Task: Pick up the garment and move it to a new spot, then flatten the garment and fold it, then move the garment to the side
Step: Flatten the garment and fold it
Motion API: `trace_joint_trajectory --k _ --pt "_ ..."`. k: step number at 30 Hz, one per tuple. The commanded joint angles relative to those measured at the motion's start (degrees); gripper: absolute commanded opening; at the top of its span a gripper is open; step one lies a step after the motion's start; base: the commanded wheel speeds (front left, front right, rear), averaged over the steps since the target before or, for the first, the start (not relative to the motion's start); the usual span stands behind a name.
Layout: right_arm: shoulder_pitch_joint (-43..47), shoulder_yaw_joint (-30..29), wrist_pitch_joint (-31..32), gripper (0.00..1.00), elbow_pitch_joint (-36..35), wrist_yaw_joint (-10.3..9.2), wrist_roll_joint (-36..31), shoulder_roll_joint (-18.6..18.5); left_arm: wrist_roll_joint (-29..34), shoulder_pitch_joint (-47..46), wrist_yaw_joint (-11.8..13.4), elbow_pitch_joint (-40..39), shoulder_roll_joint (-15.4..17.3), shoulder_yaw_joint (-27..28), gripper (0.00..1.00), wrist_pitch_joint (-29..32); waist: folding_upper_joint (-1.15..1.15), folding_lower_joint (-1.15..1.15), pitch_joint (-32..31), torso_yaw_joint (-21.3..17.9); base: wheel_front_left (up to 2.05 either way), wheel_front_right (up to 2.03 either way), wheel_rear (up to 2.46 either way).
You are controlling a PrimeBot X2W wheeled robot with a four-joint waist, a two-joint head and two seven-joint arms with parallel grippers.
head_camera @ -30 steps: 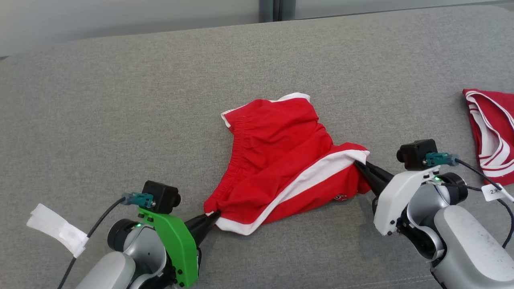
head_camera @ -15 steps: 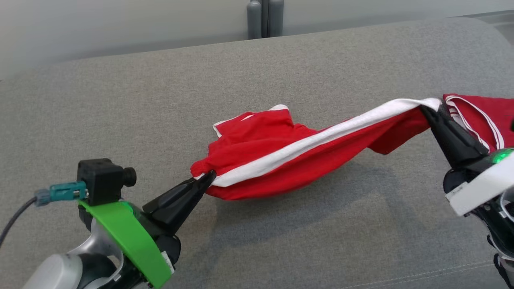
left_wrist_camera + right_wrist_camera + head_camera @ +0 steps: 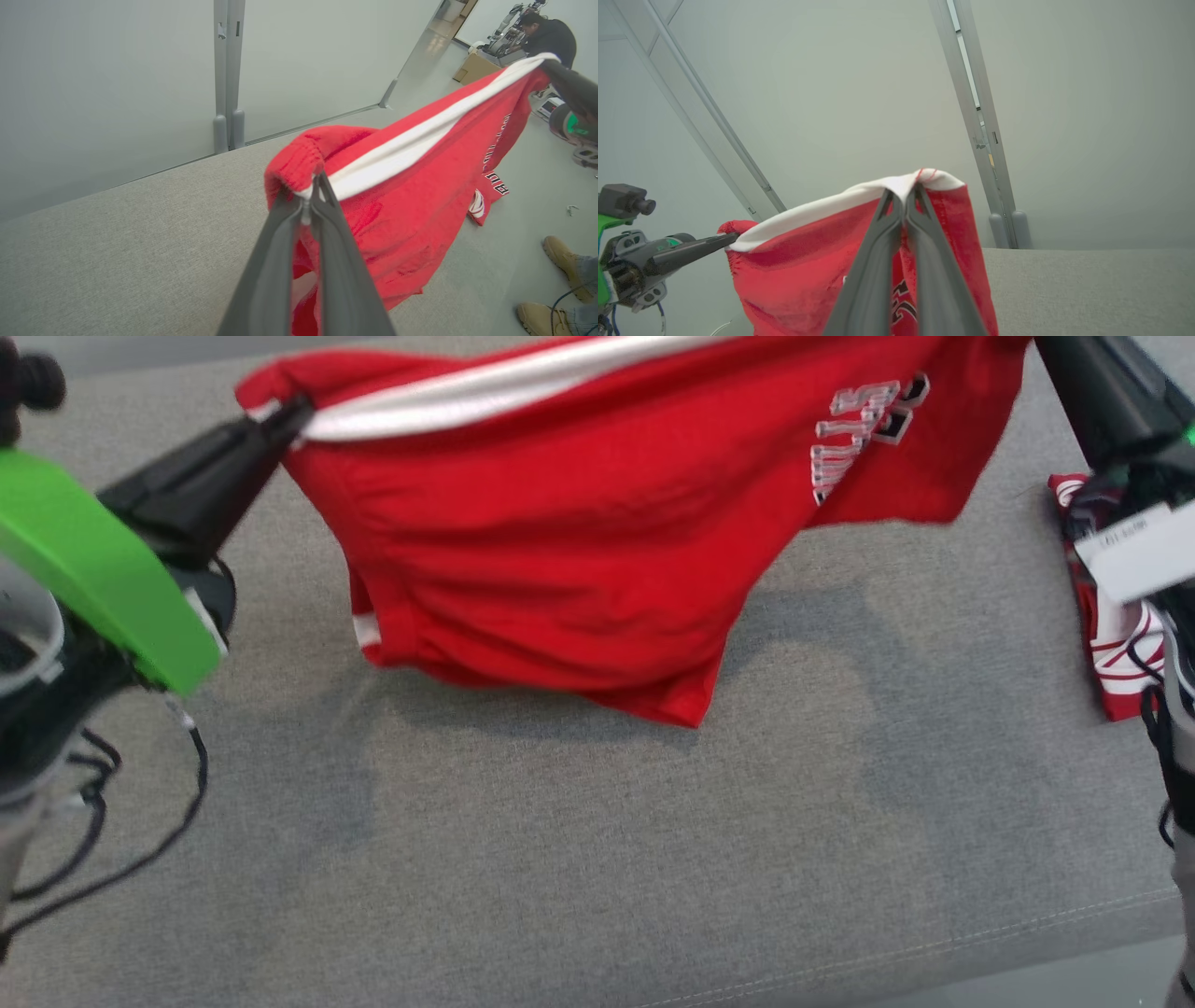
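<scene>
At the left of the head view, your left gripper (image 3: pixel 291 411), on its green-cased wrist, has its two dark fingers pinched together on one corner of the garment (image 3: pixel 560 541), where a white band meets a gathered red hem. The left wrist view shows the fingertips closed with that white edge nipped between them. From that corner the garment, a pair of red shorts with a white stripe along its top edge and pale lettering near its right end, stretches across to the right and sags like a hammock between both grippers. Most of it hangs clear of the grey cushioned surface (image 3: pixel 653 859) and casts a soft shadow there; you cannot tell whether its lowest corner brushes the fabric. At the upper right, your right gripper (image 3: pixel 906 190) has the opposite corner. The right wrist view shows its fingers pressed tight on the white band, with red cloth draping down on both sides. Further right, beside that arm, a second red-and-white garment (image 3: pixel 1116 653) lies on the surface, apart from the held one.
</scene>
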Motion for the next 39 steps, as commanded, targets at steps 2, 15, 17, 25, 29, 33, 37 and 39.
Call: trace_joint_trajectory --k 2,15,17,25,29,33,37,39 --pt "-7.3 0.6 -0.2 0.00 4.0 0.02 -0.9 1.9 2.0 -6.7 -0.8 4.1 0.7 -0.2 0.00 1.2 0.00 -0.01 10.0 -0.6 0.00 0.00 0.00" --pt "-47.0 0.7 -18.6 0.00 38.3 -0.05 -16.6 13.7 18.4 -43.3 -8.1 36.0 -6.0 -2.1 0.00 -19.6 0.00 -0.01 22.2 -0.1 0.00 0.00 0.00" --pt "-49.9 0.1 -22.3 0.00 41.6 -0.05 -17.2 14.3 20.2 -47.0 -8.7 38.6 -6.9 -2.3 0.00 -26.2 0.00 -0.01 22.7 -0.2 0.00 0.00 0.00" --pt "-48.6 3.8 -28.1 0.00 45.9 -0.04 -12.1 13.4 19.5 -48.0 -9.2 44.5 -6.2 -10.6 0.00 -40.3 0.00 -0.01 24.8 -1.1 0.00 0.00 0.00" --pt "-41.7 9.0 -28.5 0.00 42.5 -0.03 -6.8 10.5 13.6 -42.1 -9.3 43.7 -3.3 -14.6 0.00 -43.5 0.00 -0.01 25.4 -1.7 0.00 0.00 0.00" --pt "-31.0 13.6 -29.5 0.00 38.1 -0.04 -1.3 6.5 8.0 -31.6 -9.3 41.7 0.3 -18.3 0.00 -46.5 0.00 -0.01 23.5 -2.0 0.00 0.00 0.00" --pt "-23.0 16.1 -30.1 0.00 35.3 -0.05 2.1 2.9 4.4 -23.2 -9.3 39.3 2.1 -20.2 0.00 -48.7 0.00 -0.01 20.7 -1.9 0.00 0.00 0.00" --pt "-17.8 17.8 -29.7 0.00 33.4 -0.05 3.8 0.6 2.9 -17.7 -9.3 37.7 2.7 -21.0 0.00 -49.8 0.00 -0.01 18.5 -1.6 0.00 0.00 0.00"
